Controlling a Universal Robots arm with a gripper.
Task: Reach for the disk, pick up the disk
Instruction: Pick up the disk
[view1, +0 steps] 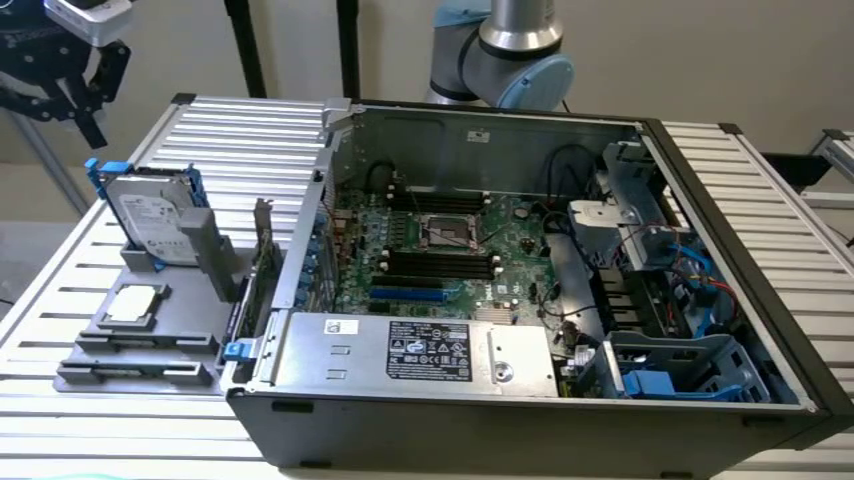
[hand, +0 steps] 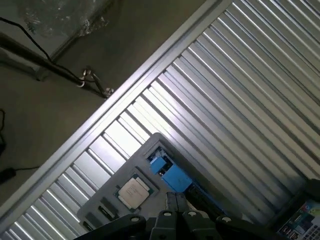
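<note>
The disk (view1: 151, 212) stands on edge in a grey fixture (view1: 160, 340) at the exterior view's left, beside the open computer case. It is silver-grey with a white label and blue rails. My gripper (view1: 86, 112) hangs high above it and a little further back, well apart from it. In the wrist view, the disk's blue rail (hand: 174, 176) shows from above just past the gripper (hand: 175, 201), whose fingers are shut together with nothing between them.
A small square silver chip (view1: 134, 304) (hand: 132, 192) lies on the fixture in front of the disk. The open computer case (view1: 534, 250) holds a large silver box (view1: 414, 350) with a label. The slatted metal table (view1: 747, 180) ends close to the left of the fixture, with floor (hand: 50, 110) beyond.
</note>
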